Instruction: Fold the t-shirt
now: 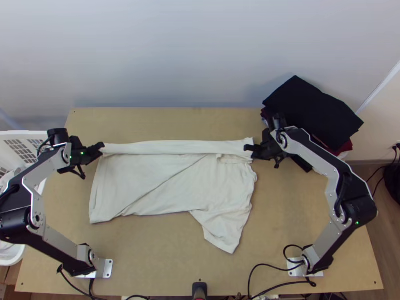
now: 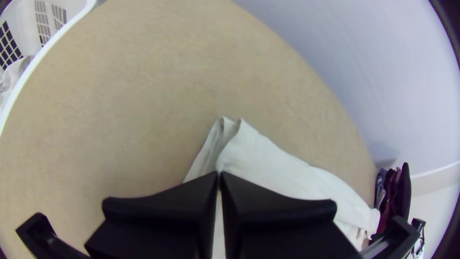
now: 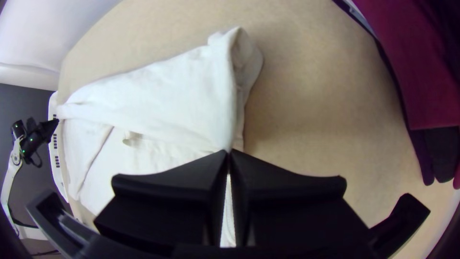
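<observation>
My left gripper [image 1: 102, 148] is at the upper left corner of the cream t-shirt [image 1: 165, 182], and my right gripper [image 1: 247, 149] is at its upper right corner. The shirt lies on the table with a narrow strip folded over along its far edge; a sleeve-like part sticks out toward the near side. In the left wrist view the left gripper [image 2: 219, 173] is shut on the edge of the shirt [image 2: 278, 165]. Likewise, the right gripper [image 3: 228, 152] in the right wrist view is shut on the folded edge of the shirt [image 3: 191, 91].
A stack of dark and maroon folded clothes [image 1: 312, 112] sits at the table's far right corner. The white laundry basket [image 1: 20, 134] stands against the left side. Bare wood of the table [image 1: 165, 255] lies on the near side of the shirt.
</observation>
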You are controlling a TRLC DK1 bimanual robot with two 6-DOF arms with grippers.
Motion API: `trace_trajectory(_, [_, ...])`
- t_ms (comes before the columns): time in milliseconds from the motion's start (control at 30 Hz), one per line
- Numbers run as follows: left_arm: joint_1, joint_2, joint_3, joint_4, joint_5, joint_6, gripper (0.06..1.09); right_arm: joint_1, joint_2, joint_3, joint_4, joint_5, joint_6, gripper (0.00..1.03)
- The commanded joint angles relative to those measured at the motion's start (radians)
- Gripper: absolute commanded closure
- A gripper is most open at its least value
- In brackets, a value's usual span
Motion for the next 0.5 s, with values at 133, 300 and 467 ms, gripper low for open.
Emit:
trace_trajectory(133, [0.009, -0.113, -0.084, -0.003, 0.037, 0.042, 0.67, 0.013, -0.149, -0.106, 0.011, 0.019, 0.05, 0.38])
trace_trajectory(300, [0.049, -0.185, -0.081, -0.031, 0.037, 0.064, 0.35, 0.018, -0.311, -0.202, -0.001, 0.016, 0.112, 0.09])
trace_trajectory(467, [0.115, -0.257, -0.065, -0.074, 0.047, 0.091, 0.35, 0.059, -0.466, -0.264, -0.155, 0.009, 0.182, 0.04])
